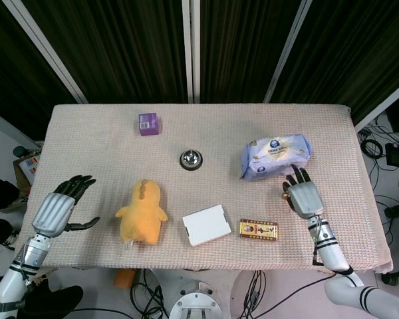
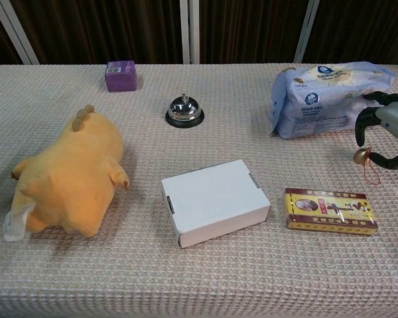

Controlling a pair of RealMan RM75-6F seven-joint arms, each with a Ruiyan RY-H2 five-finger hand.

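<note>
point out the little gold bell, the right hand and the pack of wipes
little gold bell (image 2: 363, 156), chest view, on its round body
right hand (image 1: 302, 197), head view, on the back of the hand
pack of wipes (image 1: 276, 157), head view, middle of its top face

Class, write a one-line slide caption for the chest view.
Right hand open over a small gold bell, beside a wipes pack; plush toy, white box and desk bell nearby.

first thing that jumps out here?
The orange plush toy lying at the table's front left, close to the open left hand. Next, the right hand, fingers spread just over the small gold bell, beside the blue tissue pack at the right.
</note>
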